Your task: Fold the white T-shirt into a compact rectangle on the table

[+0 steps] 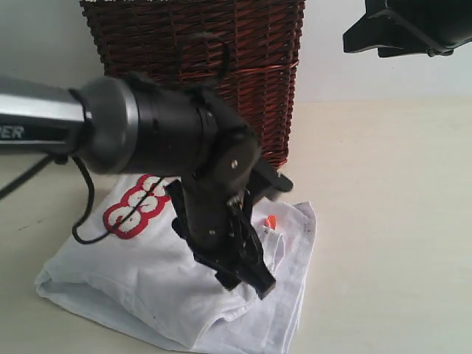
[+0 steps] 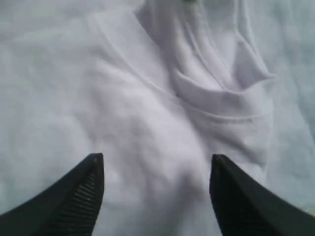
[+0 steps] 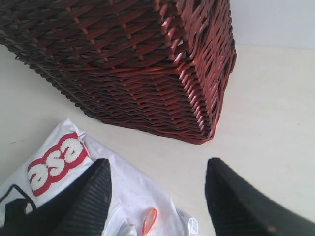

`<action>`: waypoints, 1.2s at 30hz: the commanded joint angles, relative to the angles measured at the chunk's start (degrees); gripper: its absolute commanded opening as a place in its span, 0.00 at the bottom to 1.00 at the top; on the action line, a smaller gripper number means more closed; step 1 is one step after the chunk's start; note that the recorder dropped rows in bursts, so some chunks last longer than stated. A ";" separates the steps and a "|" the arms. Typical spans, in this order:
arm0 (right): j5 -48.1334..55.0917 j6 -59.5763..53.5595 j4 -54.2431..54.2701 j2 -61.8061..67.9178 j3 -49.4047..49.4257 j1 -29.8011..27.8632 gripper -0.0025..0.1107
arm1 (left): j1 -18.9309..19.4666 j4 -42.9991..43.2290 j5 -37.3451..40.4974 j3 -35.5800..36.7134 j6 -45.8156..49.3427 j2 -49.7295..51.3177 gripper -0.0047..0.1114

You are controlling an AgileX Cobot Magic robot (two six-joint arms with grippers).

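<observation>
L gripper: jaws part open, empty, over white T-shirt. R gripper: part open, empty. You have open table right of shirt edge; basket near rear edge.

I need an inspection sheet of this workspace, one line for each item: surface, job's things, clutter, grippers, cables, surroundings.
Surface: table pale and matte; no stains seen.
Job's things: T-shirt lies rumpled on the table, not yet a rectangle; red lettering faces up.
Clutter: basket stands behind the shirt, apart from it; small orange tag on the shirt.
Grippers: left gripper open, low over the shirt; right gripper open, holding nothing, raised near the basket.
Cables: black cable hangs in a loop from the left arm, beside the lettering.
Surroundings: pale wall behind the table; nothing else seen.
</observation>
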 commanded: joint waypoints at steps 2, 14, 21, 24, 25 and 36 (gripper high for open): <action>0.13 -0.70 0.36 0.15 -0.07 -0.23 0.51 | -4.20 1.26 -4.65 2.07 0.37 1.85 0.57; 0.57 -0.70 0.62 0.87 -0.07 -0.23 0.51 | -6.31 3.06 -8.27 4.63 1.97 3.02 0.53; 0.70 -0.70 0.62 0.87 -0.07 -0.23 0.51 | -6.19 4.28 -9.85 4.63 1.99 3.02 0.04; 0.70 -0.70 0.62 0.87 -0.07 -0.23 0.51 | -6.19 5.19 -10.01 4.02 1.62 2.35 0.04; 0.70 -0.70 0.62 0.87 -0.07 -0.23 0.51 | -6.19 5.47 -10.14 3.67 1.33 1.86 0.04; 0.70 -0.70 0.62 0.87 -0.07 -0.23 0.51 | -6.31 10.17 -25.80 0.53 -6.91 -5.90 0.04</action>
